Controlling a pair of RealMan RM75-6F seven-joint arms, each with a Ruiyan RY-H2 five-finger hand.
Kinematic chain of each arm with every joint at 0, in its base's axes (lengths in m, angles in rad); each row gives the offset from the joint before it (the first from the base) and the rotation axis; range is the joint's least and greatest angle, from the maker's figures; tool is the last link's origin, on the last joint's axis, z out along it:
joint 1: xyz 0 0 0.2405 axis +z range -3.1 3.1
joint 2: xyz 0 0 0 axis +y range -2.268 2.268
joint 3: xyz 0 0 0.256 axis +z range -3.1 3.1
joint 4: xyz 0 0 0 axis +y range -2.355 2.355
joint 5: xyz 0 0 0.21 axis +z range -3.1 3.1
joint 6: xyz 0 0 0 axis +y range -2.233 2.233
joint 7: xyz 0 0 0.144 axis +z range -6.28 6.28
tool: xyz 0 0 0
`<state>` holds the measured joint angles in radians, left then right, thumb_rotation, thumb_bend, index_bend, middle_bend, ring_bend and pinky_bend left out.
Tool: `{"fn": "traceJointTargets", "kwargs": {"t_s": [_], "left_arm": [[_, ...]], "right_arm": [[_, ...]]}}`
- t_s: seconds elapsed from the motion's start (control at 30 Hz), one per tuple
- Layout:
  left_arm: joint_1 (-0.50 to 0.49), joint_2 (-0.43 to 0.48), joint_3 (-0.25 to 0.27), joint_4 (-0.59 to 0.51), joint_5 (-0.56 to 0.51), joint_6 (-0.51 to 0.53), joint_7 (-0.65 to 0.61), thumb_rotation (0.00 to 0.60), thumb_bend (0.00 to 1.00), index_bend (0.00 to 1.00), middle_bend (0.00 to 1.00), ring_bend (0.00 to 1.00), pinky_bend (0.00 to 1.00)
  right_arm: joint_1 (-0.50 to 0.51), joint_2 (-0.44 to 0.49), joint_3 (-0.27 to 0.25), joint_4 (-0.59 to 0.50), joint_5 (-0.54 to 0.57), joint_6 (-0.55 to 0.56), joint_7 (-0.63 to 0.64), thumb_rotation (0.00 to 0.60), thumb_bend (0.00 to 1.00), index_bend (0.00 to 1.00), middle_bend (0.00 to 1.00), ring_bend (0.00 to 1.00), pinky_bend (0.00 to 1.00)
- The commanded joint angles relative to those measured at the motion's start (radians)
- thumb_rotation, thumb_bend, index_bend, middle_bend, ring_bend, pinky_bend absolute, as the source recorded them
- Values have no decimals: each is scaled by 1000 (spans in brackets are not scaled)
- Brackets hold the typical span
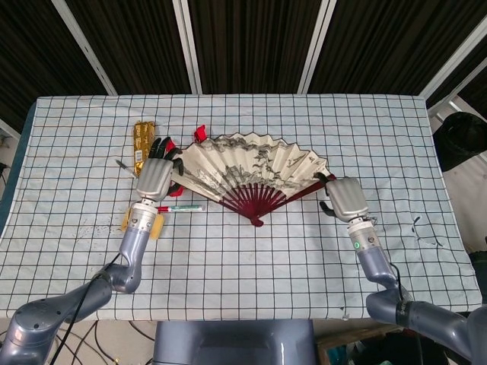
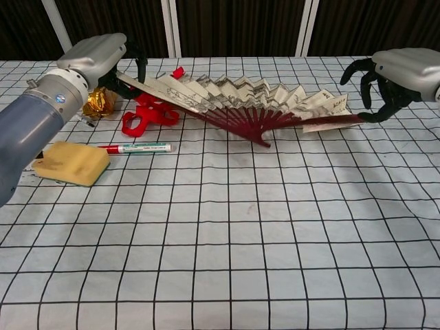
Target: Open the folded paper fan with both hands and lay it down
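Paper fan [image 1: 251,169] fully spread, left end held up off the checkered tabletop [image 1: 304,251], pivot end pointing toward the near edge, painted leaf arcing toward the far side; in the chest view the fan [image 2: 254,103] looks tilted, its left side raised above the cloth, red ribs fanned out from the pivot. Left robot hand [image 1: 156,176] sits at the fan's left outer rib, fingers wrapped over that edge, grasping it; chest view shows the same left robot hand [image 2: 103,58] with dark fingers closed on the rib end. Right robot hand [image 1: 344,198] is just beside the fan's right outer rib; in the chest view the right robot hand [image 2: 385,79] has fingers curved but apart, released, with the rib tip reaching just under the fingertips, contact unclear. Red strap [image 2: 148,113] lies partly under the fan's left side. Gold foil packet [image 1: 141,137] just beyond the left hand. Marker pen [image 2: 137,148] near the strap, yellow sponge [image 2: 70,163] left of the pen
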<state>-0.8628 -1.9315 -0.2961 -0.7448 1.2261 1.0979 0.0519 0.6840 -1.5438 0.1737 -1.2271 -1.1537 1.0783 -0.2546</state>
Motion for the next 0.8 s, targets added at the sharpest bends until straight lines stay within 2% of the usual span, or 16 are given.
{"fn": "traceJointTargets", "kwargs": {"t_s": [0.03, 0.1, 0.17, 0.27, 0.47, 0.57, 0.6, 0.7, 0.73, 0.8], "left_arm": [[1, -2, -3, -4, -1, 1, 4, 600, 406, 716, 278, 18, 4], [1, -3, -4, -7, 0, 2, 8, 600, 406, 716, 278, 18, 4], [2, -4, -6, -10, -1, 1, 10, 600, 406, 716, 278, 18, 4], [5, -5, -5, -13, -1, -1, 13, 600, 406, 716, 278, 18, 4], [19, -7, 5, -18, 1, -7, 23, 600, 401, 716, 275, 18, 4], [28, -4, 13, -26, -8, -25, 49, 600, 355, 696, 246, 16, 3], [32, -1, 16, -32, -12, -32, 61, 600, 290, 661, 221, 10, 1], [45, 16, 29, -58, -25, -62, 98, 600, 53, 476, 107, 0, 0], [51, 30, 34, -79, -31, -75, 116, 600, 13, 404, 64, 0, 0], [65, 58, 40, -128, -45, -93, 148, 600, 0, 300, 15, 0, 0]], "right_arm": [[-5, 9, 5, -22, 24, -18, -25, 600, 131, 84, 324, 439, 436], [-8, 16, 8, -37, 43, -29, -43, 600, 87, 20, 223, 324, 368], [-10, 25, 11, -52, 66, -43, -63, 600, 50, 0, 118, 214, 287], [-12, 40, 13, -77, 106, -66, -98, 600, 18, 0, 36, 140, 246], [-20, 79, 3, -148, 161, -85, -169, 600, 0, 0, 0, 99, 220], [-31, 101, -7, -195, 177, -83, -186, 600, 0, 0, 0, 80, 212], [-35, 108, -11, -210, 180, -82, -190, 600, 0, 0, 0, 76, 212], [-47, 122, -20, -239, 184, -75, -195, 600, 0, 0, 0, 70, 212], [-51, 126, -22, -248, 183, -70, -195, 600, 0, 0, 0, 70, 212], [-60, 132, -24, -262, 183, -60, -189, 600, 0, 0, 0, 70, 212]]}}
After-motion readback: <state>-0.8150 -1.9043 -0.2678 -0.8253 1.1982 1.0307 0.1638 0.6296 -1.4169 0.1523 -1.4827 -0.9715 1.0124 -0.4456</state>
